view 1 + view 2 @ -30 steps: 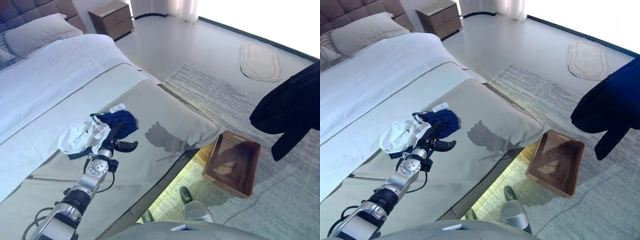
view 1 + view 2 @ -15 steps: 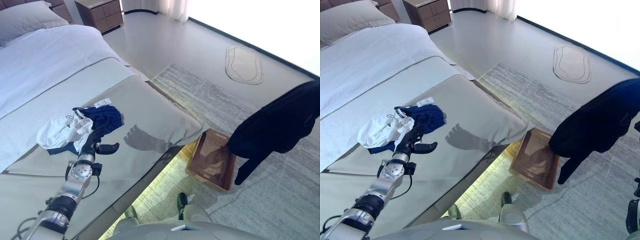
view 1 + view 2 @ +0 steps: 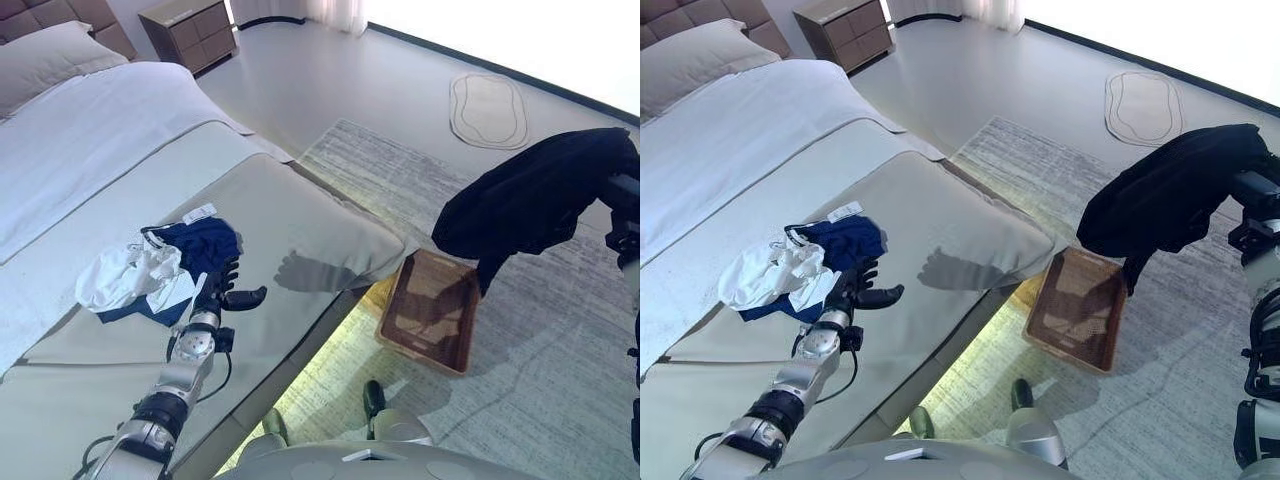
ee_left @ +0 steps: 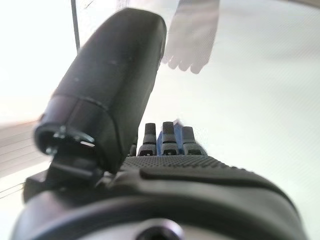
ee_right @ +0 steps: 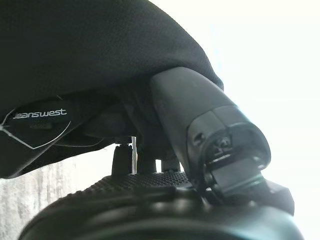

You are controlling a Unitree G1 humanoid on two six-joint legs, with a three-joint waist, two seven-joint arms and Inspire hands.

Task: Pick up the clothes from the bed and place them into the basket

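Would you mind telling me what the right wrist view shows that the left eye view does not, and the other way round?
Only the right wrist view shows the right hand from close by, its thumb and fingers pressed into the black garment, and a black label with white lettering on the cloth.

Of the two, only the left eye view shows the bed, the white and blue clothes on it, the left hand open at their edge, the basket on the rug and the nightstand.

Both show the black garment, held up in the air.
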